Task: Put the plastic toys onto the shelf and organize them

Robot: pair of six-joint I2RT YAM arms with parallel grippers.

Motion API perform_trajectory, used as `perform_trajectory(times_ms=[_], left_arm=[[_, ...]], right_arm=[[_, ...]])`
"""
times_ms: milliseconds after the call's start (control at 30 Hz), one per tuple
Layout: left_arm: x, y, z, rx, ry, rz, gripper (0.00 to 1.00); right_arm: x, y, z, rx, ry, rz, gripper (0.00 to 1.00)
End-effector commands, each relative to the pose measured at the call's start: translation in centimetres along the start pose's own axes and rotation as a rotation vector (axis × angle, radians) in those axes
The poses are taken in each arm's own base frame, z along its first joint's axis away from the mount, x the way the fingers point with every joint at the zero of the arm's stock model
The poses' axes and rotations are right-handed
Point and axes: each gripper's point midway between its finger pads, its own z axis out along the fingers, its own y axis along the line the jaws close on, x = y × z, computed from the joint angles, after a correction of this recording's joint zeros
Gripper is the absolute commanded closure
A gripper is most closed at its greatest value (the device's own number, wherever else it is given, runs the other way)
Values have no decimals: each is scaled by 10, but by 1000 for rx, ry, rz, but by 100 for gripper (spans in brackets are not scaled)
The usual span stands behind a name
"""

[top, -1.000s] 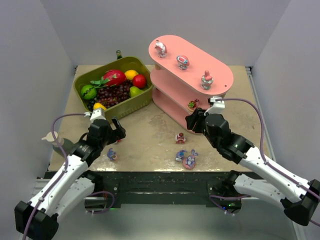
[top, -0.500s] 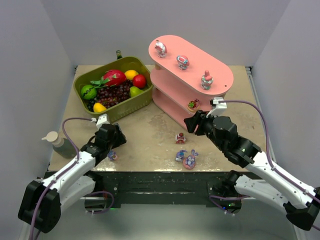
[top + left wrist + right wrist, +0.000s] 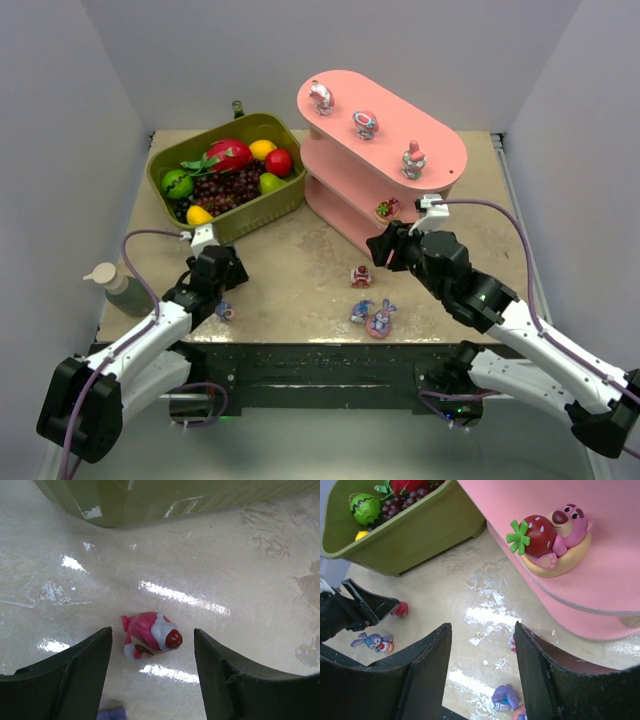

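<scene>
The pink three-tier shelf (image 3: 440,150) stands at the back right with three small toys on its top board (image 3: 321,96) (image 3: 365,123) (image 3: 413,160). A strawberry-and-pink-bear toy (image 3: 552,537) sits on its middle board. My left gripper (image 3: 152,639) is open and low over the table. A pink-red and white toy (image 3: 150,636) lies between its fingers, untouched. A blue toy (image 3: 224,311) lies just in front of it. My right gripper (image 3: 482,627) is open and empty, hovering beside the shelf. Below it lie a red-white toy (image 3: 361,276), a purple toy (image 3: 504,698) and a blue-pink bunny (image 3: 381,321).
An olive-green basket (image 3: 165,160) of plastic fruit and grapes stands at the back left, just beyond my left gripper (image 3: 222,275). A small bottle (image 3: 115,285) stands at the table's left edge. The table's front edge is close in front of the loose toys.
My left arm has dropped almost straight down, bringing its open fingers down around the pink-red toy. My right gripper has shifted slightly left, away from the shelf.
</scene>
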Motion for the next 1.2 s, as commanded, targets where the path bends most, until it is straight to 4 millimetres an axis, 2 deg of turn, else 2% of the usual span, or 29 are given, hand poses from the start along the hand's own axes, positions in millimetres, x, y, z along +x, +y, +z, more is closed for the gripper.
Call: perform_trajectory(times_ms=[0,333,433,467,567,600,767,867,900,1033,1167], left_arm=[[-12,0,6,-8,-68,4,32],[-12,-4,12,-7,-59,9,44],[-12,-6,13,0,-58,9,54],[-11,-7,14,2,-53,9,62],[-9,-15,15,46,-31,32,76],[-15,-31,14,114,-46,25,78],[-11,-65,11,281,-5,49,95],[-11,-92,4,377,0,68,99],[-16,-102,2,399,-11,78,99],[-4,-139,-9,474,-8,171,99],[9,-156,-4,498,25,211,100]], right_arm=[[-14,8,0,-23,-31,-9,43],[-18,7,-1,-10,-42,-4,44],[-19,6,-1,-7,-45,-5,44],[-20,6,-1,-7,-47,-4,44],[-18,5,-1,-1,-44,-5,44],[-18,4,-1,2,-46,-5,44],[-17,2,-2,6,-48,-2,44],[-18,2,-3,8,-53,-1,44],[-18,1,-3,11,-51,-2,44],[-21,-1,-6,16,-61,-2,44],[-24,-2,-10,20,-69,-3,44]])
